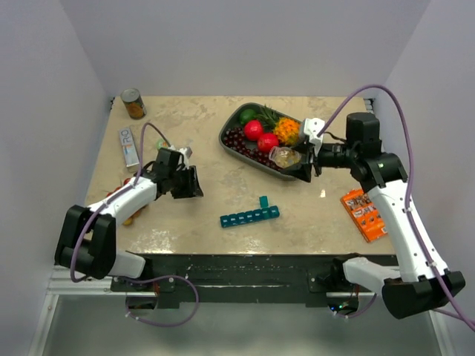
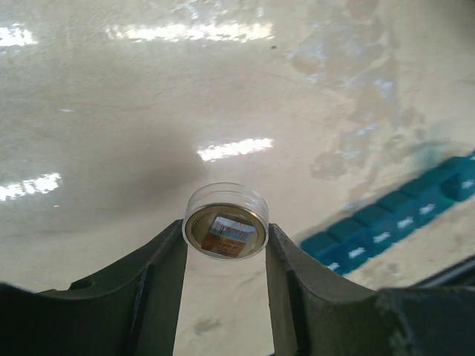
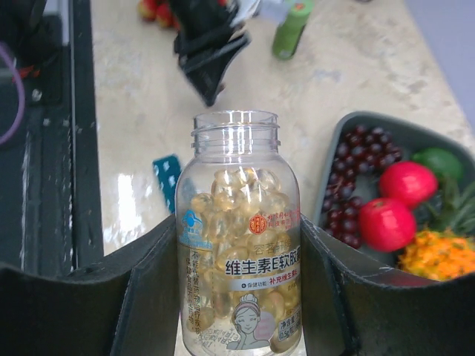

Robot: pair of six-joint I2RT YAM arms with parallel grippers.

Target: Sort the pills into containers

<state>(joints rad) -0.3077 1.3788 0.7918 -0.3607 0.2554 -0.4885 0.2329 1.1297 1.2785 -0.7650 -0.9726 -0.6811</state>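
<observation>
My right gripper (image 1: pixel 306 165) is shut on a small clear bottle (image 3: pixel 239 245) with no cap. It is full of tan-yellow pills (image 3: pixel 237 200) and is held over the near edge of the fruit tray (image 1: pixel 223 141). The bottle also shows in the top view (image 1: pixel 284 156). My left gripper (image 1: pixel 194 182) is shut on the bottle's clear round cap (image 2: pixel 225 230) and holds it above the table, left of the organiser. The teal pill organiser (image 1: pixel 250 216) lies near the front middle of the table with one lid raised. It also shows in the left wrist view (image 2: pixel 393 222) and partly behind the bottle in the right wrist view (image 3: pixel 167 182).
The grey tray holds dark cherries (image 1: pixel 237 139), red fruits (image 1: pixel 254 130) and an orange piece. An orange printed box (image 1: pixel 364 214) lies at the right. A tin can (image 1: pixel 133 104) and a white box (image 1: pixel 130 146) are at the back left. A green bottle (image 3: pixel 291 30) stands near the left arm.
</observation>
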